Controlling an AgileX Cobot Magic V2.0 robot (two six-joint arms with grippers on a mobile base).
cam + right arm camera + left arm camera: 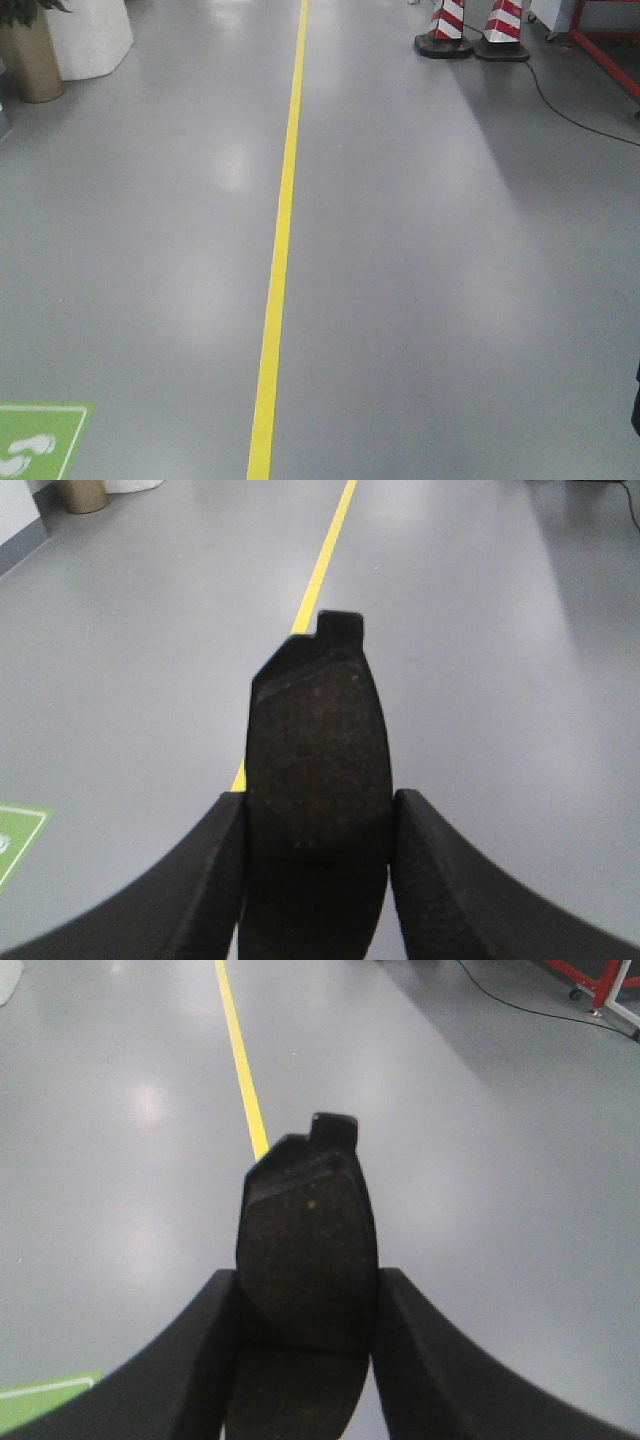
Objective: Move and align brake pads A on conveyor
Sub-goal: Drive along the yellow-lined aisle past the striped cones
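My left gripper [305, 1295] is shut on a dark grey brake pad [305, 1240], which stands lengthwise between the black fingers [190, 1360] and points away over the floor. A groove crosses the pad just at the fingertips. My right gripper [318, 815] is likewise shut on a second brake pad [318, 750], gripped by its long edges, its notched backing plate at the far end. Both pads hang in the air above the grey floor. The conveyor is out of view. Neither gripper shows in the front view.
A yellow floor line [280, 240] runs straight ahead across the grey floor. Two red-and-white cones [472, 30] and a black cable [560, 105] stand far right, beside a red frame [605, 50]. A planter [30, 55] stands far left. A green footprint sign [35, 440] lies near left.
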